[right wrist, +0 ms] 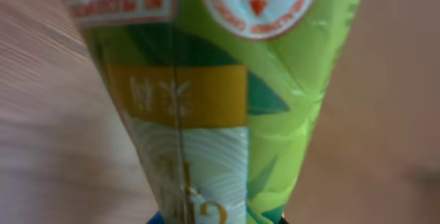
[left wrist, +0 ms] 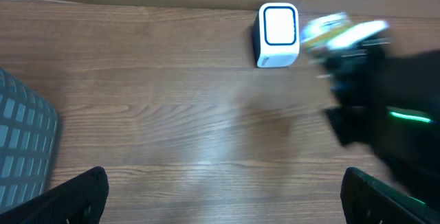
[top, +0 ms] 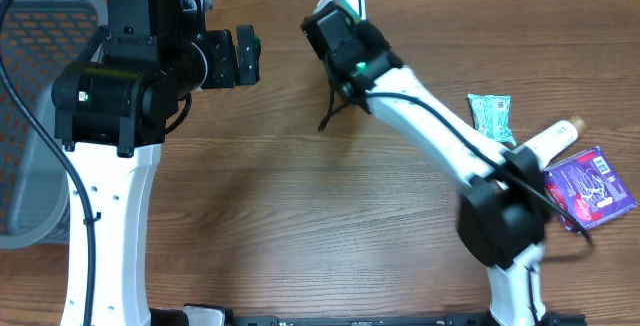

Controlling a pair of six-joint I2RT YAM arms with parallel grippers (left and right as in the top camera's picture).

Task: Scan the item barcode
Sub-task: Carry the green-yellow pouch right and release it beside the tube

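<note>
right gripper (top: 332, 16) clamped on green snack packet (right wrist: 206, 100) at table's far edge, just beside scanner (left wrist: 278, 28); left gripper (top: 247, 56) apart; barcode unseen; suggest rotating packet slowly toward scanner window

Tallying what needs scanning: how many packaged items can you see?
4: a green pouch in the right gripper by the scanner; a small green packet, a white tube and a purple pack lying at the table's right. The arm may hide more.
</note>
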